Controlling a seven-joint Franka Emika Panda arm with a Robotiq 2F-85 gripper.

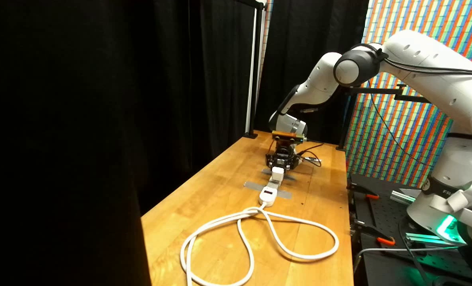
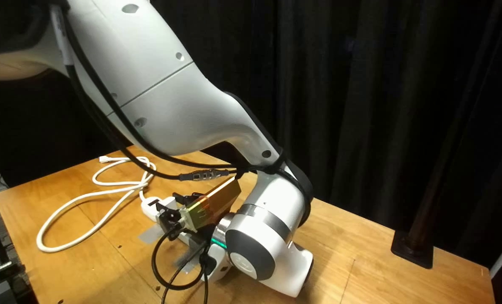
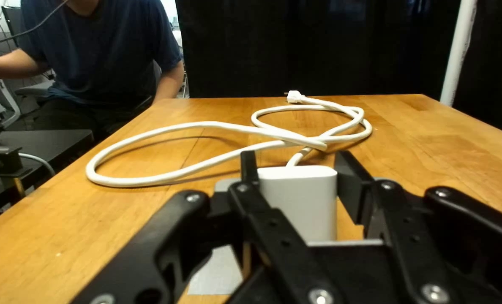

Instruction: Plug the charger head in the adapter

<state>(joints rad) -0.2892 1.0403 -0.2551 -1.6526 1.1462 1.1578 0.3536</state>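
- My tool (image 3: 295, 173) lies low over the desk (image 1: 208, 198), its two fingers (image 3: 354, 185) apart by roughly the width of the charger head (image 3: 304, 198), one on either side of it. In the wrist view a sliver of bare desk shows along its lower right edge, so whether the fingers actually press on it I can't say from here.
- The charger head is between those fingers; in an exterior view it seems to stand on the adapter (image 1: 267, 196), back from the cable end. Its underside is hidden, so I can't vouch for the plug being seated.
- I expect it to be light and stiff: hard plastic, hardly any give, little risk of crushing. The walls look smooth (no texture I can make out), so it could slip or twist under a lopsided grip.
- I'd take it by its two flat opposite sides, square on, about mid-height, base free; pinched at the very tips, it may pivot under a push.
- The adapter should be rigid too. Grey tape (image 1: 254, 186) on both sides probably pins it.
- Farther out, the thick white cable (image 1: 310, 257) lies in loops, likely springy, so I'd avoid snagging it.
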